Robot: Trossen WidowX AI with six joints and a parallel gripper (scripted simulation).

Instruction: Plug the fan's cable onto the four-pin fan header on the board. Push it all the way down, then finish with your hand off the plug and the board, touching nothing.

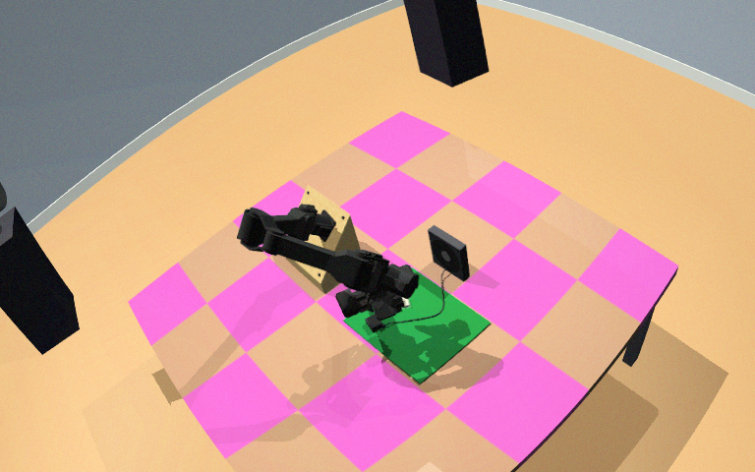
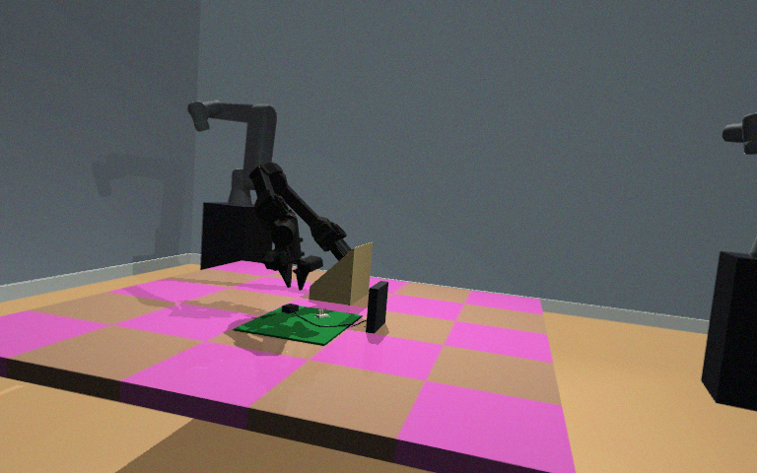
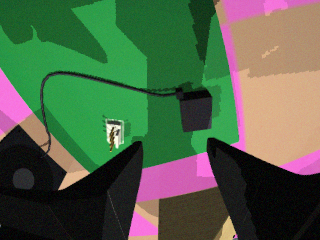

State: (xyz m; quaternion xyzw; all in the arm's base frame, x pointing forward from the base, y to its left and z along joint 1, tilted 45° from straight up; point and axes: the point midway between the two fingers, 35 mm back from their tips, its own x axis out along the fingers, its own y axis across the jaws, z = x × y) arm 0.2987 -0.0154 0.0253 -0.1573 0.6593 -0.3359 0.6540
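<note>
The black plug [image 1: 374, 323] [image 2: 289, 307] [image 3: 196, 112] lies on the green board [image 1: 473, 322] [image 2: 317, 339] [image 3: 95, 87], near one edge. A thin dark cable [image 1: 429, 318] [image 3: 92, 78] runs from it in a curve to the fan. The white four-pin header [image 1: 405, 302] [image 2: 321, 315] [image 3: 114, 134] stands on the board, a little apart from the plug. My gripper [image 2: 295, 288] [image 3: 175, 146] is open and empty, fingers pointing down, above the board's level. In the wrist view the plug shows beyond the fingertips, nearer the right finger. In the top view the arm hides the fingertips.
The square black fan [image 1: 447, 253] [image 2: 377, 306] [image 3: 22, 172] stands upright beside the board, on the header's side. The tan wedge-shaped arm mount [image 1: 346, 239] [image 2: 337, 281] stands behind the board. Dark pedestals [image 1: 451, 44] [image 2: 730, 328] stand beyond the checkered table.
</note>
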